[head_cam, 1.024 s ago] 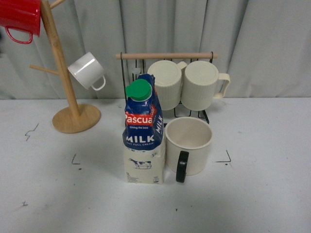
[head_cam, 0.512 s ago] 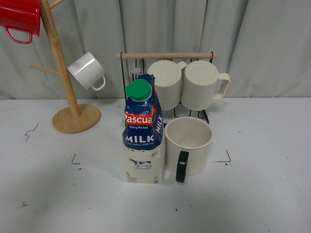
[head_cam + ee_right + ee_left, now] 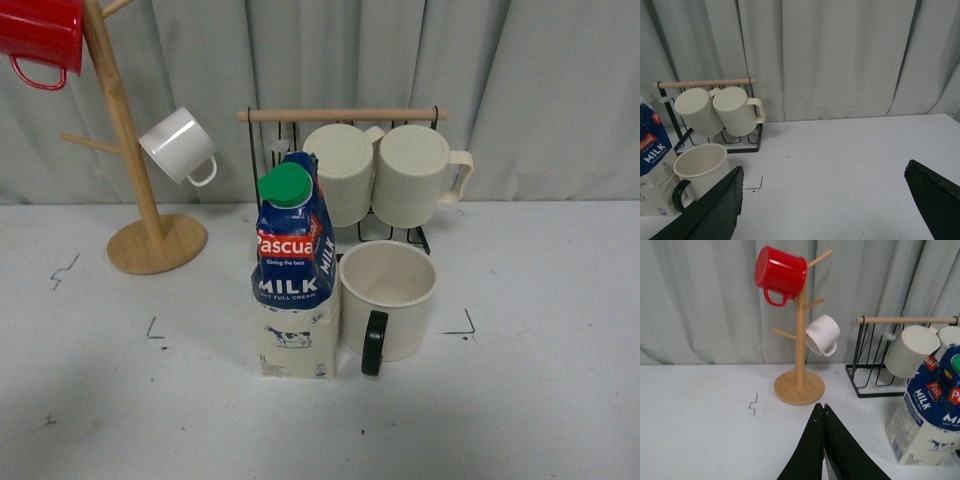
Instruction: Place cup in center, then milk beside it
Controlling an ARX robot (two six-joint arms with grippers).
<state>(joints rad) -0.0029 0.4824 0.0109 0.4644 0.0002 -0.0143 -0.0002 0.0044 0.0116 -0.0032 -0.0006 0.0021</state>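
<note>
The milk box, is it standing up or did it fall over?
Standing up. The milk rests on its flat bottom on the table, green cap on top, right beside the cup.

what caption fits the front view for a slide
Milk carton and black-handled cup stand upright side by side between the corner marks, both arms out of view.

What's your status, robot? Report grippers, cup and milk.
Left gripper shut, empty. Right gripper open, empty. Cup upright in the marked center, milk beside it. Nothing in the way.
</note>
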